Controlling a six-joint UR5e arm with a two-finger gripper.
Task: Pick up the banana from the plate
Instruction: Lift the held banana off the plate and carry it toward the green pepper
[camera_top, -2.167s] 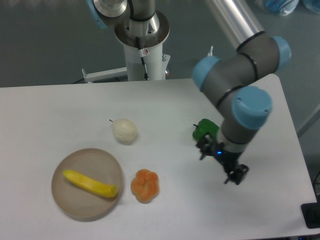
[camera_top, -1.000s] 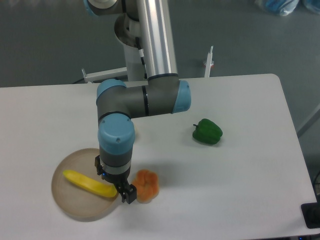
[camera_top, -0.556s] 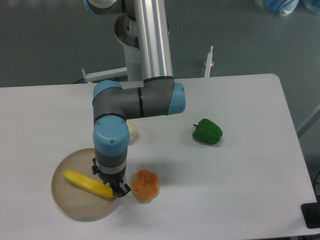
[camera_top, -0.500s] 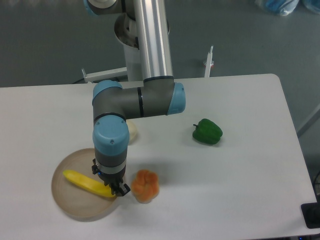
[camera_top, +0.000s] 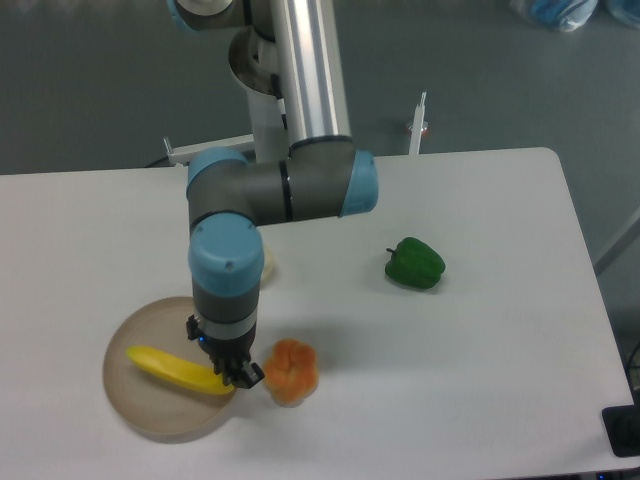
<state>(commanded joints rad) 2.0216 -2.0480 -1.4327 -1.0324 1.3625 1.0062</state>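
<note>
The banana (camera_top: 172, 367) lies on the plate (camera_top: 150, 415), running from the left-middle toward the right rim. Its right end sits under the gripper (camera_top: 233, 374), which hangs straight down over the plate's right edge. The fingers seem to straddle that end, but whether they pinch it or stand apart cannot be told from this angle. Just right of the gripper, off the plate, is the orange fruit (camera_top: 291, 371). A pale round fruit (camera_top: 266, 262) peeks out behind the arm (camera_top: 260, 190), and a green pepper (camera_top: 415, 264) lies well apart to the right on the table (camera_top: 480, 360).
</note>
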